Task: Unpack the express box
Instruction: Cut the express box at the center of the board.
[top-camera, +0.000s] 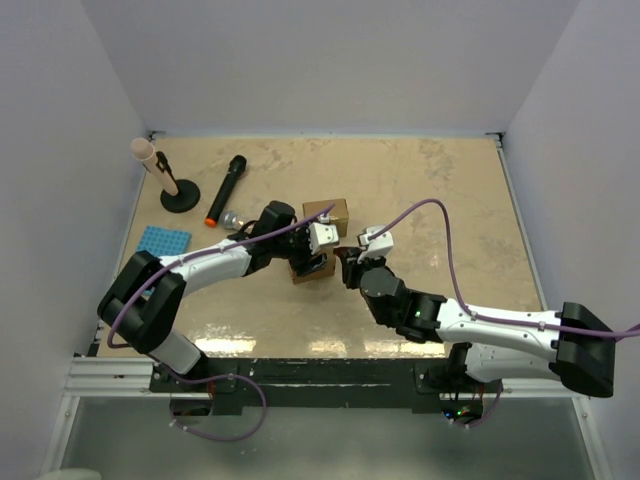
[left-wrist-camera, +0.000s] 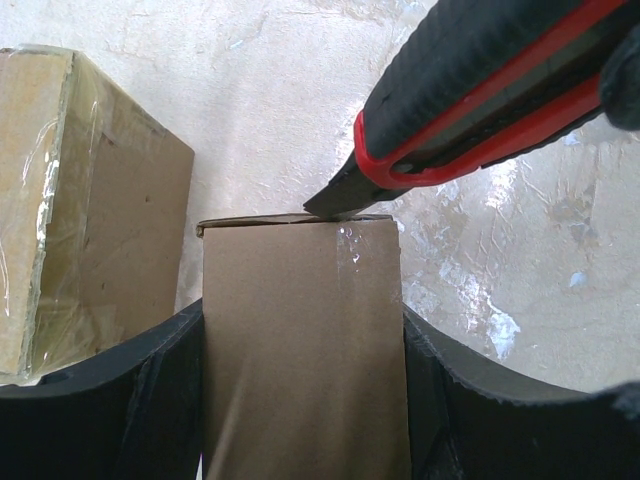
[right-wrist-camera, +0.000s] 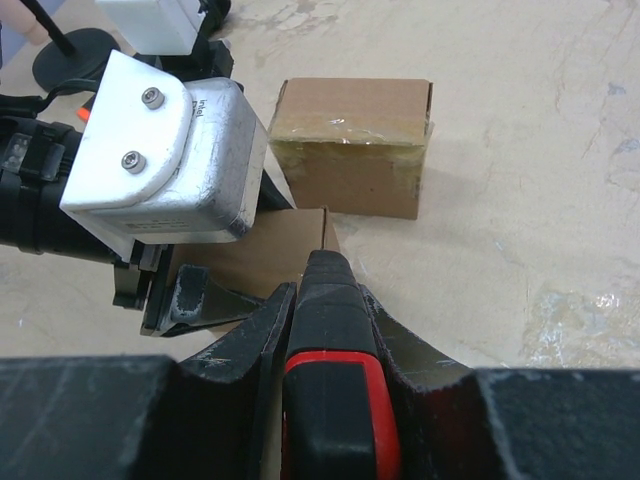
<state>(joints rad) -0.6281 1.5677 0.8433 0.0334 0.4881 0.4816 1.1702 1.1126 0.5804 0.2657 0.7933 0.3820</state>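
Note:
My left gripper (left-wrist-camera: 303, 400) is shut on a brown cardboard express box (left-wrist-camera: 300, 300), one black finger pressed flat against each side. In the top view that box (top-camera: 305, 272) sits mid-table under the left gripper (top-camera: 312, 258). My right gripper (right-wrist-camera: 328, 300) is shut on a red and black utility knife (right-wrist-camera: 330, 340). The tip of the knife (left-wrist-camera: 480, 90) rests at the far top edge of the held box (right-wrist-camera: 260, 255), near its right corner. The right gripper (top-camera: 345, 262) comes at the box from the right.
A second cardboard box (top-camera: 328, 212) sealed with clear tape stands just behind the held one. At the back left are a black round-based stand (top-camera: 178, 197), a black microphone (top-camera: 226, 190) with an orange end and a blue pad (top-camera: 163, 241). White walls close in the table.

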